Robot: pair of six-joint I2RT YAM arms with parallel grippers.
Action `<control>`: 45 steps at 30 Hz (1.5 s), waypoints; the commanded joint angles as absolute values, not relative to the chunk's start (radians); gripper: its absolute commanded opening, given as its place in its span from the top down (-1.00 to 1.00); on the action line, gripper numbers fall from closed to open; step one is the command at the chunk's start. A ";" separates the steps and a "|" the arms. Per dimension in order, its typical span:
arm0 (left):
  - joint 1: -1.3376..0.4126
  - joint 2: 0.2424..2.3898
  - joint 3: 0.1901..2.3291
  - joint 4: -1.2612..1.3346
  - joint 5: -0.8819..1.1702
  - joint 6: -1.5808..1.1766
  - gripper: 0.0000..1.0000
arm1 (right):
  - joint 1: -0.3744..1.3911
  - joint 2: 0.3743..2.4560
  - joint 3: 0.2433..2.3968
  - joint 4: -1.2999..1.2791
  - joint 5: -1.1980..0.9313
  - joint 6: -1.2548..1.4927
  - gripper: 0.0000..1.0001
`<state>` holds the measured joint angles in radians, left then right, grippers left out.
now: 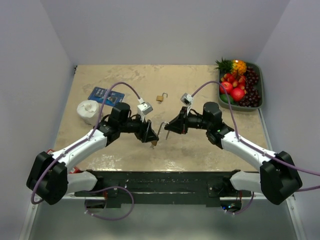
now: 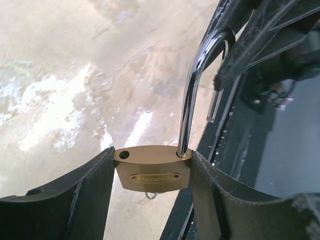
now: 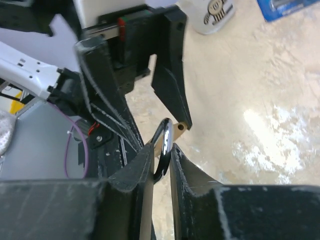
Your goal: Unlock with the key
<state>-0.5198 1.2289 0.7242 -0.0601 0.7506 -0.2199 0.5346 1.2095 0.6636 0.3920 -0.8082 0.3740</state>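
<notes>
Padlock (image 2: pixel 152 170) being clamped by left gripper (image 2: pixel 152 157), open shackle (image 2: pixel 190 95) being pinched by right gripper (image 3: pixel 162 150); both being held angled inward, well above table (image 1: pixel 200 147).

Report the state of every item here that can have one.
padlock: unlocked, brass body held.
shackle: raised, free end out of its hole.
left hand: shut on the padlock.
right hand: shut on the shackle.
spare padlock: lying apart, shackle looks open.
</notes>
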 commanded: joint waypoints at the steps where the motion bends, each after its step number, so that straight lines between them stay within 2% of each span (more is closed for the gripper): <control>1: -0.610 1.175 0.807 -0.127 0.441 -0.150 1.00 | 0.548 1.242 0.687 0.440 -0.788 0.406 0.66; 9: -0.652 1.157 0.828 -0.192 0.177 -0.195 1.00 | 0.549 1.312 0.692 0.486 -0.734 0.466 0.87; 15: -0.670 1.184 0.848 -0.274 -0.023 -0.271 1.00 | 0.591 1.325 0.719 0.384 -0.543 0.471 0.86; 18: -0.680 1.201 0.841 -0.294 -0.040 -0.298 1.00 | 0.623 1.353 0.723 0.388 -0.468 0.505 0.78; 21: -0.678 1.235 0.816 -0.290 -0.043 -0.304 1.00 | 0.634 1.400 0.704 0.445 -0.422 0.570 0.59; 22: -0.678 1.261 0.813 -0.291 -0.052 -0.305 1.00 | 0.635 1.422 0.700 0.465 -0.416 0.589 0.37; 25: -0.675 1.293 0.816 -0.293 -0.061 -0.325 1.00 | 0.634 1.450 0.673 0.544 -0.425 0.637 -0.04; 28: -0.667 1.298 0.816 -0.265 -0.060 -0.341 1.00 | 0.634 1.460 0.664 0.561 -0.419 0.647 -0.21; 39: -0.561 1.422 0.879 -0.285 -0.005 -0.293 1.00 | 0.627 1.300 0.627 0.422 -0.296 0.569 -0.32; 45: -0.558 1.471 0.925 -0.268 0.104 -0.272 1.00 | 0.614 1.198 0.595 0.370 -0.229 0.540 -0.36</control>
<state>-0.5606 1.4662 0.8371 -0.3321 0.0082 -0.2955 0.6262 1.2621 0.6209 0.4080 -0.3016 0.5800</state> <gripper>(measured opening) 0.611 0.671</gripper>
